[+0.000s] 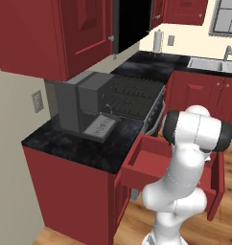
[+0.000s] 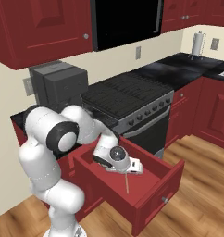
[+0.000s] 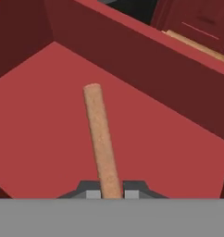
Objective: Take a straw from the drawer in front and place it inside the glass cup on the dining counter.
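Hand view is showing my claw (image 3: 109,193) pinching the straw (image 3: 100,139) between its two dark tips, and the tan stick is running straight out ahead of me over the red floor of the drawer (image 3: 49,134). Beyond the straw's far end the drawer's dark inner wall is rising. Right base view is showing my claw (image 2: 130,169) reaching down inside the open drawer (image 2: 155,185), the straw (image 2: 127,183) hanging just below it, tilted toward the drawer floor. Behind me the stove (image 2: 127,99) is standing, with a grey coffee machine (image 2: 58,85) on the black counter (image 1: 75,146) beside it.
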